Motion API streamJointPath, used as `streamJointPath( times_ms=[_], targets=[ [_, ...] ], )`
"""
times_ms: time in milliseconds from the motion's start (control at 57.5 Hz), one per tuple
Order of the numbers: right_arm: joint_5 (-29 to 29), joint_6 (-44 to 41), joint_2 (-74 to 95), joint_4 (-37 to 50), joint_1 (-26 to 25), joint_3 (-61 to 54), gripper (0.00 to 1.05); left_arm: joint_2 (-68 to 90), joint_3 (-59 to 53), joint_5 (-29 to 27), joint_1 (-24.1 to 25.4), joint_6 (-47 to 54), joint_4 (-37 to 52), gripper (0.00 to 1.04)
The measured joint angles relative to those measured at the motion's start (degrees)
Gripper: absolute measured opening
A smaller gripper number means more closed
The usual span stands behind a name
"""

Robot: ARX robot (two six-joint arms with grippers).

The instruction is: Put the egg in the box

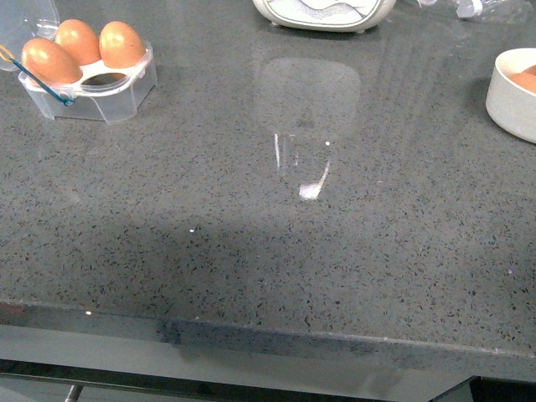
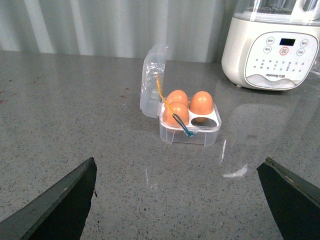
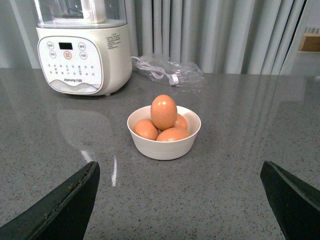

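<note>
Countertop (image 1: 251, 251) of grey speckled stone fills the front view. At its far edge stands a white appliance (image 3: 82, 60) with a button panel. The left gripper (image 2: 178, 162) and right gripper (image 3: 180, 164) both hang empty over the stone, jaws spread wide. A white bowl (image 3: 164, 147) on the robot's right holds a heap of brown eggs — the egg (image 3: 164, 112) sits on top. The box (image 2: 190, 136) stands far left, its lid (image 2: 151, 80) raised, with three eggs inside and the fourth cell (image 2: 202, 120) bare.
</note>
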Motion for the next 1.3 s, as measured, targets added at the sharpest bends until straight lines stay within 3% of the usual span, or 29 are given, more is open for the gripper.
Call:
streamJointPath(
  times_ms=[1304],
  targets=[
    [0.0, 0.0, 0.0, 0.0, 0.0, 0.0, 0.97, 0.0, 0.0, 0.0, 0.0, 0.0, 0.0, 0.98]
  ],
)
